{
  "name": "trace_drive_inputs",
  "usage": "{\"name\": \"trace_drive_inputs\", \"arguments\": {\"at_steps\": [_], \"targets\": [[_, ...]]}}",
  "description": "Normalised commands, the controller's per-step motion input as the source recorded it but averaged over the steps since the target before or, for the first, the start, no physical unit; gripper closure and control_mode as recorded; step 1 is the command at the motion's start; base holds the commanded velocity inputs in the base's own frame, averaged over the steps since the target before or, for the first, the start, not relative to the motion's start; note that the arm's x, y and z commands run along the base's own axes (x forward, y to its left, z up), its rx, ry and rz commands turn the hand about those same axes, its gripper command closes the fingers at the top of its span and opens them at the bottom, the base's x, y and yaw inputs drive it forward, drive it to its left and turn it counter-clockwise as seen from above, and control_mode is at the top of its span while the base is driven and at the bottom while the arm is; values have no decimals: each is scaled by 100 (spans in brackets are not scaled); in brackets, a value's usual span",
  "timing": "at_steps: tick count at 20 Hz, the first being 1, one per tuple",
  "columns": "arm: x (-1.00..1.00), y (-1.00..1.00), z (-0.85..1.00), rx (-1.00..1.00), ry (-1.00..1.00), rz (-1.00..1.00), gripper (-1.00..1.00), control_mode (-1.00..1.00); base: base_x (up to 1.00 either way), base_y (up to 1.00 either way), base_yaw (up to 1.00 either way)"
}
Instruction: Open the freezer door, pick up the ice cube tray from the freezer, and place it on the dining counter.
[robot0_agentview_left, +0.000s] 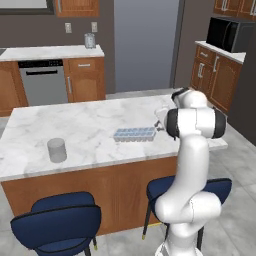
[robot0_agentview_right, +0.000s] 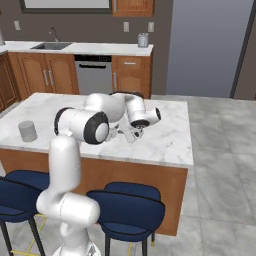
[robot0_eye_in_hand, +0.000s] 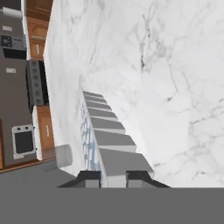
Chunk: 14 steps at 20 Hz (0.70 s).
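**Op A:** On the left base view I have the small pale blue-white ice cube tray (robot0_agentview_left: 134, 134) held just above the white grey-veined marble dining counter (robot0_agentview_left: 75, 125), near its right end. My two-finger gripper (robot0_agentview_left: 161, 125) sits at the tray's right end, partly behind the arm's elbow. A translucent grey cup (robot0_agentview_left: 56, 150) stands well apart, to the left.

**Op B:** And from the other side?

**Op A:** On the right base view the gripper (robot0_agentview_right: 126, 133) is low over the counter (robot0_agentview_right: 170, 135), wrist bent down. The arm covers the tray there, so I get nothing more on it. The cup (robot0_agentview_right: 28, 131) is far off at the left end.

**Op B:** Hand view?

**Op A:** The tray (robot0_eye_in_hand: 109, 135) runs away from the fingertips (robot0_eye_in_hand: 89, 176), its near end between them. The jaws stand narrow, closed on that end; I'd say the grip is not released.

**Op B:** So where are we?

**Op A:** I judge fetching is done, since the tray is already held above the counter (robot0_eye_in_hand: 175, 65). What's left is setting the tray down, letting go and lifting clear.
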Motion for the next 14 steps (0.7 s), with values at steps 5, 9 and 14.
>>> {"name": "trace_drive_inputs", "arguments": {"at_steps": [5, 9, 14], "targets": [[17, 12, -36, 0, -1, 0, 100, -100, 0, 0, 0], [9, 6, -18, 0, 0, 0, 100, -100, 0, 0, 0], [6, 3, -11, 0, 0, 0, 100, -100, 0, 0, 0]]}}
